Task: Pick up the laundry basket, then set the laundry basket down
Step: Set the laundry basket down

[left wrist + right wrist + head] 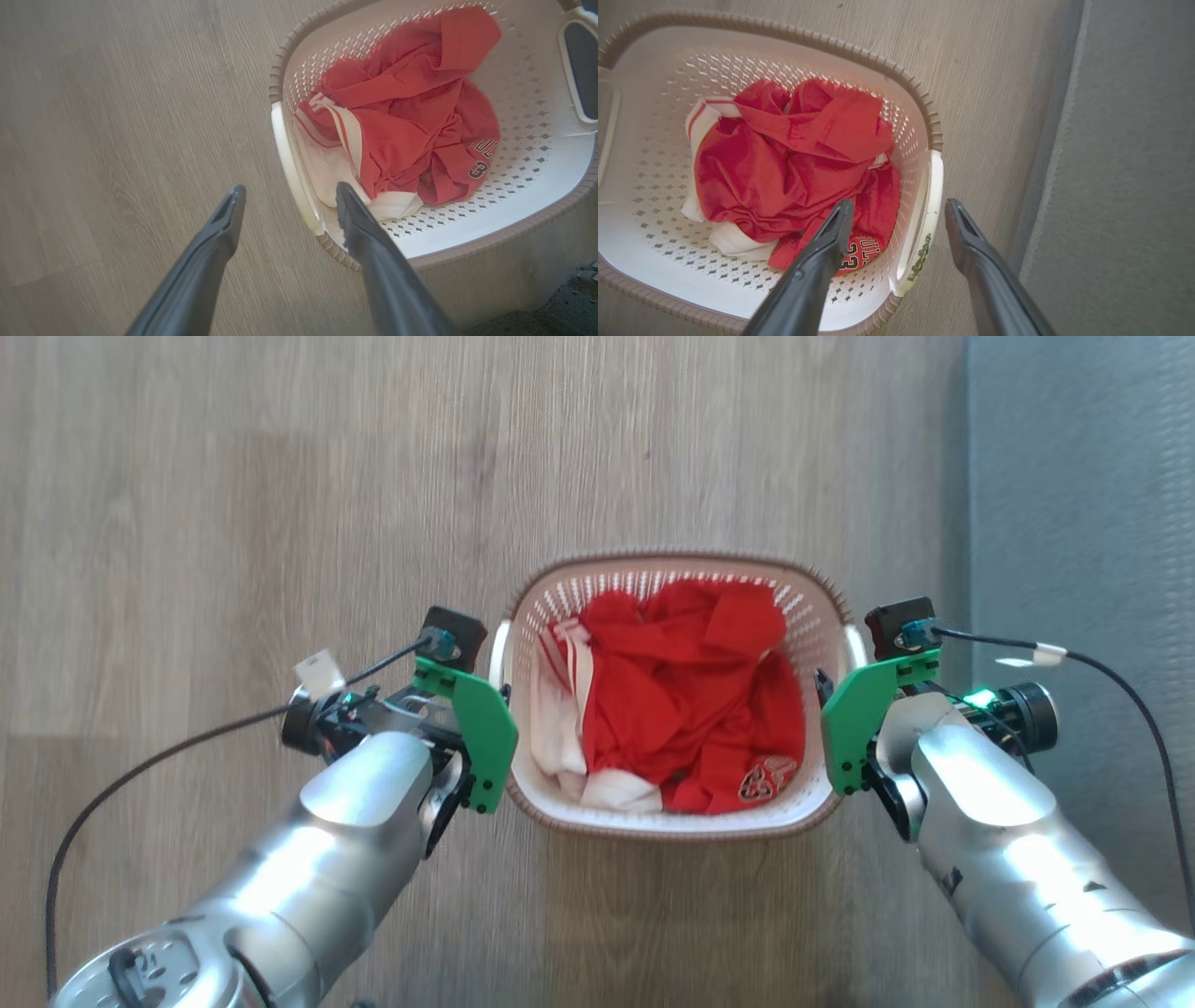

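Note:
The laundry basket (551, 607) stands on the wood floor, cream-white with perforated walls and a brown braided rim (896, 70). Red and white clothing (691, 691) lies crumpled inside. My left gripper (287, 193) is open, one finger on each side of the white left handle (292, 177), apart from it. My right gripper (899, 207) is open too, straddling the white right handle (931, 196) without touching. In the head view the green wrist mounts (481, 728) (864, 709) flank the basket and hide the fingers.
A grey sofa (1083, 523) runs along the right, its edge close beside the right arm. Black cables (168, 747) trail from both wrists. Wood floor (280, 476) lies open ahead and to the left of the basket.

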You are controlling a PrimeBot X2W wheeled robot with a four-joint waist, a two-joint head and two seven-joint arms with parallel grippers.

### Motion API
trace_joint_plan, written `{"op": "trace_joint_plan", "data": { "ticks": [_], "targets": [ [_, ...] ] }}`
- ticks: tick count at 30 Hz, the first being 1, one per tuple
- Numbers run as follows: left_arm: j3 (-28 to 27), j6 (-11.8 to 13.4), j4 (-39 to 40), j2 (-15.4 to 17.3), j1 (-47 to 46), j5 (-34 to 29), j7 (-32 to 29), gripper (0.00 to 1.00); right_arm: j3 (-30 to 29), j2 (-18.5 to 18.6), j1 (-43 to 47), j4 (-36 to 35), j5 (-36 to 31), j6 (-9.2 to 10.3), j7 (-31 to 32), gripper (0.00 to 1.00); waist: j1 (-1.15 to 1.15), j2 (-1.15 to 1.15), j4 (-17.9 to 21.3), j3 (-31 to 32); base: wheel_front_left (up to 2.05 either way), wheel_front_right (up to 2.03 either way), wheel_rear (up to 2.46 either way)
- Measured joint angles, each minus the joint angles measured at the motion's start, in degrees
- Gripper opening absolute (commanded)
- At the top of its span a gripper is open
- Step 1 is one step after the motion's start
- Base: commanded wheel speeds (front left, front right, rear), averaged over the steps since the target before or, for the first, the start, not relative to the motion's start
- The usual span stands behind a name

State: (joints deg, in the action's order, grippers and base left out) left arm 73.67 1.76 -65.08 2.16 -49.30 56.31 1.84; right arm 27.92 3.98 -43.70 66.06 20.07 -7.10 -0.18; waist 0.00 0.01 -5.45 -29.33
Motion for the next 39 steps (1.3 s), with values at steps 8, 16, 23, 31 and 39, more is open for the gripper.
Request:
{"op": "trace_joint_plan", "data": {
  "ticks": [8, 16, 23, 31, 39],
  "targets": [
    [-0.7, 1.9, -2.3, 0.0, 1.5, 0.3, 10.8, 1.0, 1.5, 0.0, 1.0, -2.8, 6.0, 0.0, -10.5, 1.0, 0.0, 0.0, 1.3, 8.3, 0.0, 0.0, 0.0],
    [-7.9, 6.9, 6.0, 2.3, 1.6, -4.7, 12.4, 1.0, 0.8, 0.0, 4.4, -8.3, 9.4, 0.0, -14.0, 1.0, 0.0, 0.0, 2.4, 14.8, 0.0, 0.0, 0.0],
    [-26.1, 14.0, 30.8, 9.0, 12.2, -22.3, 12.5, 1.0, -9.5, -0.1, 10.9, -27.3, 4.0, 0.0, -14.1, 1.0, 0.0, 0.0, 3.6, 20.0, 0.0, 0.0, 0.0],
    [-42.1, 12.2, 49.8, 8.7, 26.0, -36.5, 12.6, 1.0, -14.8, -0.2, 20.9, -43.0, 1.1, 0.0, -14.1, 1.0, 0.0, 0.0, 4.2, 23.8, 0.0, 0.0, 0.0],
    [-53.0, 7.4, 59.5, 3.6, 38.2, -43.6, 12.9, 1.0, -17.8, -0.3, 29.5, -54.1, 0.3, 0.0, -14.1, 1.0, 0.0, 0.0, 4.9, 27.3, 0.0, 0.0, 0.0]
  ]
}}
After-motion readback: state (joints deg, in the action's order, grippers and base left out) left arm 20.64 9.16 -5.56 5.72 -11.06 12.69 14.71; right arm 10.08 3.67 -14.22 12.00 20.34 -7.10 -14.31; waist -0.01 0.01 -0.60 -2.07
